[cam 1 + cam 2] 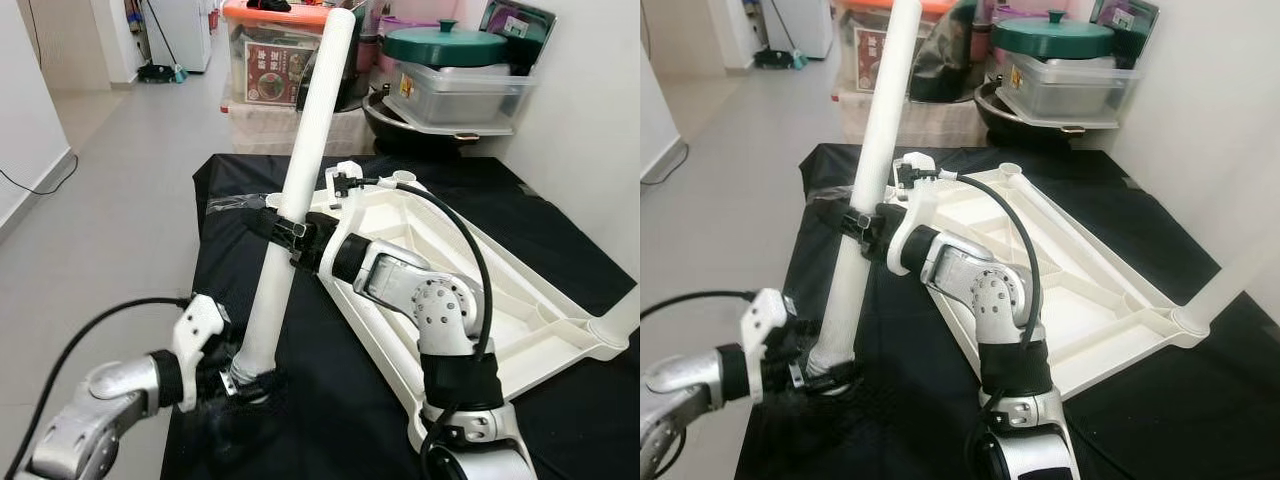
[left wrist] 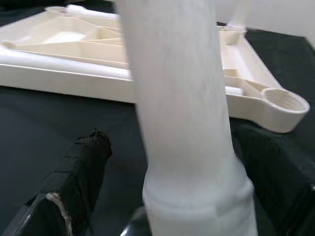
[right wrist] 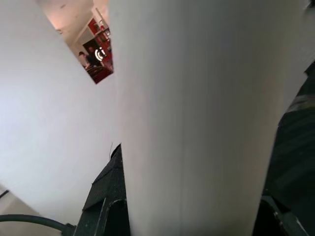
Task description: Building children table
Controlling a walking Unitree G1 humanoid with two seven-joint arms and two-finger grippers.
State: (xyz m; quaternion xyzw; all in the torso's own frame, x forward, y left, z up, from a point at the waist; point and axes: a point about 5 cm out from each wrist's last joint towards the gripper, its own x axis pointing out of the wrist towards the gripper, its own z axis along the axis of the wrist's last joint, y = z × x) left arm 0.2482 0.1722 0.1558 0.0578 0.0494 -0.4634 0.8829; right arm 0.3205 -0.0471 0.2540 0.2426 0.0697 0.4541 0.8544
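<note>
A long white table leg (image 1: 300, 180) stands tilted, its top leaning away, its foot just above the black cloth. My right gripper (image 1: 285, 228) is shut on the leg at about mid-height; the leg (image 3: 197, 123) runs between its black fingers (image 3: 106, 206) in the right wrist view. My left gripper (image 1: 245, 383) is open around the leg's lower end, with a taped fingertip (image 2: 78, 172) beside the leg's collar (image 2: 197, 196). The white tabletop (image 1: 470, 290) lies upside down to the right, its ribs and corner sockets (image 2: 285, 101) facing up. One leg (image 1: 1230, 285) stands fitted at its near right corner.
Black cloth (image 1: 330, 400) covers the work surface. Behind it are stacked plastic boxes (image 1: 275, 60), a green-lidded pot (image 1: 445, 45) and clear containers. A white wall (image 1: 590, 120) runs along the right. Grey floor (image 1: 110, 200) lies to the left.
</note>
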